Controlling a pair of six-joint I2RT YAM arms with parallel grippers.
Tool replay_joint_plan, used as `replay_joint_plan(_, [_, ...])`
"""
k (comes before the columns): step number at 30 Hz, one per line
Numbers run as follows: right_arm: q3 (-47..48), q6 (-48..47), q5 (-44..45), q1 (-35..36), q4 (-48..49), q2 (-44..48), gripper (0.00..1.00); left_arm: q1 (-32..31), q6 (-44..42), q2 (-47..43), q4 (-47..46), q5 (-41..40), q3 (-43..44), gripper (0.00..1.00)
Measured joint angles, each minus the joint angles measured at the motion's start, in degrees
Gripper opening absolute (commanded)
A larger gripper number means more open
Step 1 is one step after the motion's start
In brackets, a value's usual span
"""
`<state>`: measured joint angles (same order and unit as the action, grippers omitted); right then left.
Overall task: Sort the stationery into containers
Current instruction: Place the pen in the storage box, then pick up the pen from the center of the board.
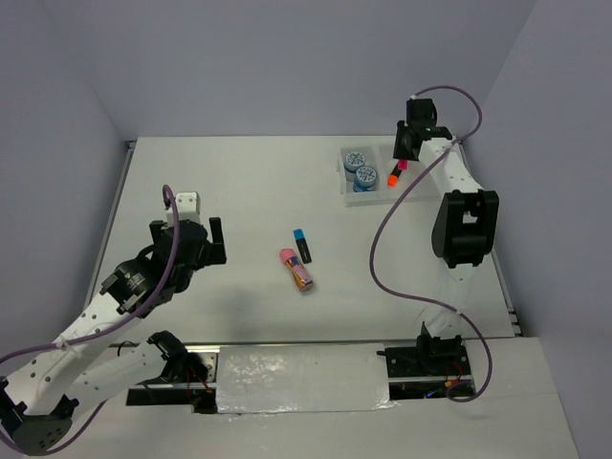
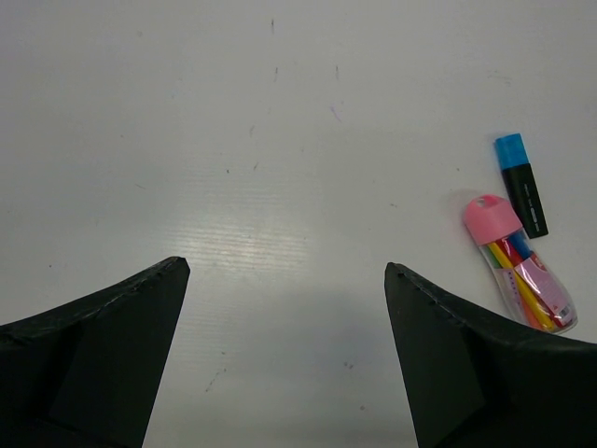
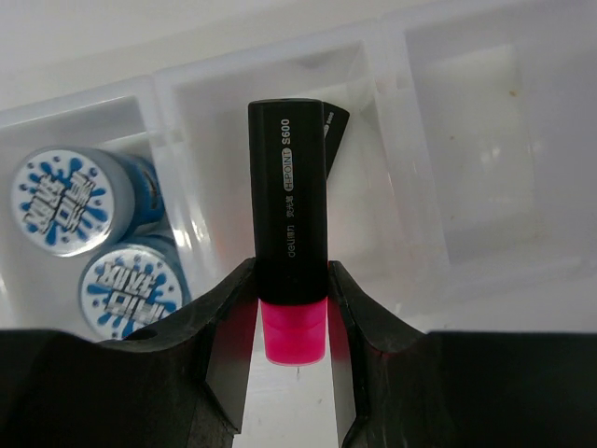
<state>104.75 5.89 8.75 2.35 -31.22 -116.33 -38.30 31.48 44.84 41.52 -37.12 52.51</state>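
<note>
White tabletop (image 1: 239, 191) fills the overhead view, the tray (image 1: 373, 198) at upper right. Its left compartment holds both tubs (image 1: 360, 167), and the middle one holds the orange highlighter (image 1: 393, 176). Over that middle compartment the right gripper (image 3: 291, 280), arm stretched far, clamps the pink highlighter (image 3: 289, 187). Blue highlighter (image 1: 302, 245) and tube of pens (image 1: 296, 269) lie unsorted at centre. At centre left, the left gripper (image 2: 284, 271) hovers, spread wide and empty.

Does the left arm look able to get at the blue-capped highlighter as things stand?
Likely yes: the left pincer is open and empty, with only bare table between it and the blue-capped highlighter.
</note>
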Motion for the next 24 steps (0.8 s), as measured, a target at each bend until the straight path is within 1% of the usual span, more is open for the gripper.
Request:
replay_joint_plan(2, [2.01, -0.02, -0.02, -0.07, -0.59, -2.86, 0.13, 0.44, -0.02, 0.46, 0.00, 0.09, 0.00, 0.99])
replay_joint_plan(5, [4.79, 0.00, -0.13, -0.15, -1.09, -6.03, 0.22, 1.14, -0.17, 1.18, -0.07, 0.76, 0.00, 0.99])
replay_joint_plan(7, [6.27, 0.00, -0.15, -0.15, -1.44, -7.19, 0.32, 1.46, -0.48, 1.46, -0.31, 1.51, 0.00, 0.99])
replay_joint_plan(8, [6.75, 0.02, -0.13, -0.15, -1.60, -7.43, 0.38, 1.68, -0.87, 1.60, -0.50, 1.79, 0.00, 0.99])
replay_joint_plan(10, [7.17, 0.17, -0.15, -0.15, -1.66, -7.48, 0.44, 2.10, -1.31, 1.90, -0.83, 2.29, 0.00, 0.99])
replay_joint_plan(11, [7.34, 0.31, -0.15, -0.15, -1.70, -7.48, 0.51, 2.27, -1.36, 2.05, -0.90, 2.56, 0.00, 0.99])
replay_joint_plan(12, [7.37, 0.46, -0.15, -0.15, -1.62, -7.48, 0.54, 2.43, -1.40, 2.19, -0.94, 2.69, 0.00, 0.99])
replay_joint_plan(15, [7.34, 0.63, -0.42, -0.24, -1.81, -7.48, 0.58, 2.62, -1.49, 2.23, -1.18, 2.95, 0.00, 0.99])
replay_joint_plan(21, [7.34, 0.79, -1.18, -0.31, -3.15, -7.45, 0.59, 2.67, -1.51, 2.19, -1.29, 2.95, 0.00, 0.99])
replay_joint_plan(24, [6.47, 1.77, -3.23, 0.20, -4.11, -6.51, 0.62, 2.67, -1.51, 2.19, -1.29, 2.93, 0.00, 0.99])
